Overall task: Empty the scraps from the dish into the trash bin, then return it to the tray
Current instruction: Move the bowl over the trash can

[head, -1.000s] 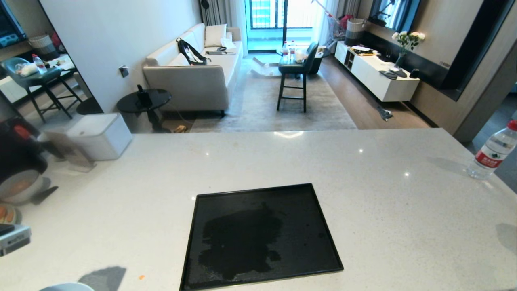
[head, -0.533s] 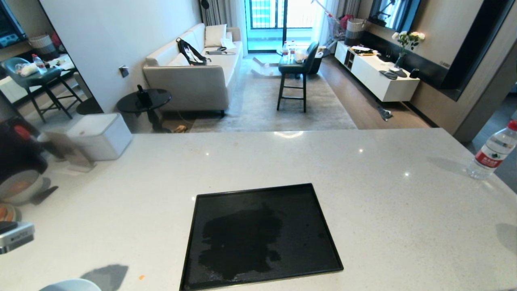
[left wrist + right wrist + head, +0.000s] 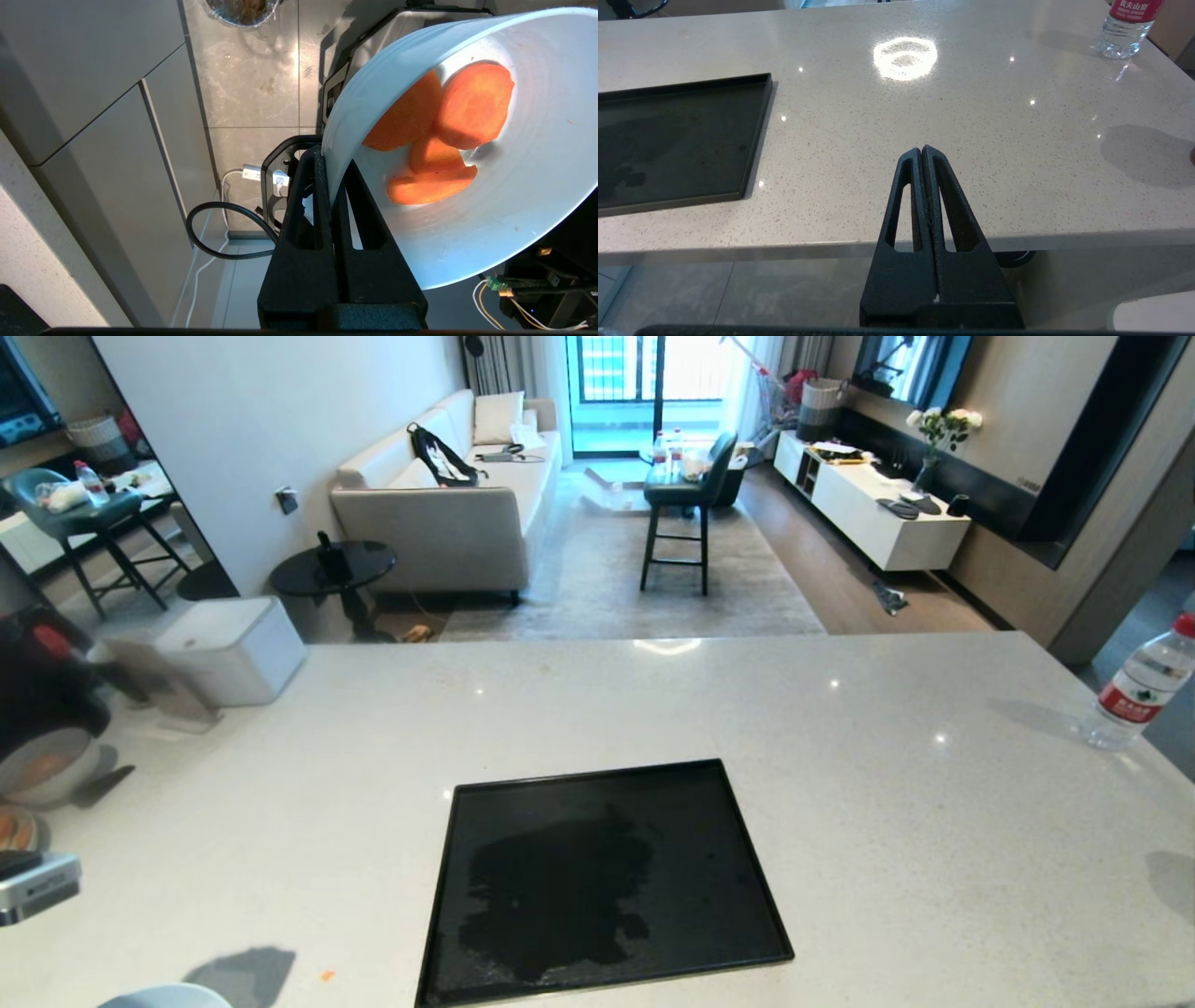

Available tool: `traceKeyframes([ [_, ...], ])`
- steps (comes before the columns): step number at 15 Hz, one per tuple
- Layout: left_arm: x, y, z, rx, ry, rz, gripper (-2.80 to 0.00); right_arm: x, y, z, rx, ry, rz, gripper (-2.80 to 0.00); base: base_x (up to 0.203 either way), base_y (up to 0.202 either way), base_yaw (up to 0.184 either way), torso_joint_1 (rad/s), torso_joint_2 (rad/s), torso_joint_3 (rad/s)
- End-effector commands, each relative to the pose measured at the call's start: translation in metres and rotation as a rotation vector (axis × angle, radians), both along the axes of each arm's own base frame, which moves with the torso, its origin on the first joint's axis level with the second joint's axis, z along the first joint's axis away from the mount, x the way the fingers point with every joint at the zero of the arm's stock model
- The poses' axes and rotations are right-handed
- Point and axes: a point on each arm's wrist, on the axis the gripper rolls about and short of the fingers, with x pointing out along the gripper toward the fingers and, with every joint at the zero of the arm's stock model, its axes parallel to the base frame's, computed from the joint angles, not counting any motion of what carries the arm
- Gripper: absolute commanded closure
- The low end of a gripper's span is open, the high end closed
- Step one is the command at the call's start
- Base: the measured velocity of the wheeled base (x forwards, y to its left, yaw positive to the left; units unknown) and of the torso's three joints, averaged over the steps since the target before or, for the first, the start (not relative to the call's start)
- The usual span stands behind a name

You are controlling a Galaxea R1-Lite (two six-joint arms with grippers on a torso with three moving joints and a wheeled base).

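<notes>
Dish first: the small round pale-blue bowl [image 3: 467, 186] fills the right half of your left wrist picture, held roughly upright, with its rim pinched between the jaws of the left gripper [image 3: 327, 158], which are squeezed together on the thin wall with no gap showing. Four flat orange carrot slices [image 3: 439, 130] lie stacked against the bowl's inner wall, so you have not yet emptied it. What your pour turns on is where the shiny metal trash bin with its crinkled clear liner [image 3: 240, 9] sits: only part of its mouth shows at the top edge of that picture, left of centre, well apart from the bowl's open side, which faces up towards the camera. By my reading you must carry the bowl over that mouth before tipping it, or the slices will land on the grey tiled floor [image 3: 252, 84]. The glossy black rectangular tray [image 3: 597, 877] lies bare at lower centre of the head picture on the speckled white counter [image 3: 840, 756]. Your right gripper [image 3: 921, 150] hangs parked at the counter's near edge, jaws pressed together on nothing.
</notes>
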Motion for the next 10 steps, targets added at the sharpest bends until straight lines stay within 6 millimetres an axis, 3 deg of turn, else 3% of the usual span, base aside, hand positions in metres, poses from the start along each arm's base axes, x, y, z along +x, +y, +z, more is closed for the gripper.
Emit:
traceKeyframes([
  [1, -0.0005, 0.0001, -0.0004, -0.003, 0.008, 0.001, 0.00, 0.0000, 0.0000, -0.0002, 0.000, 0.000, 0.000, 0.00, -0.057, 0.000, 0.001, 0.007, 0.00, 0.002],
  [10, -0.0015, -0.0001, -0.0004, -0.002, 0.008, 0.004, 0.00, 0.0000, 0.0000, -0.0002, 0.000, 0.001, 0.000, 0.00, -0.188, 0.000, 0.000, 0.000, 0.00, 0.003],
])
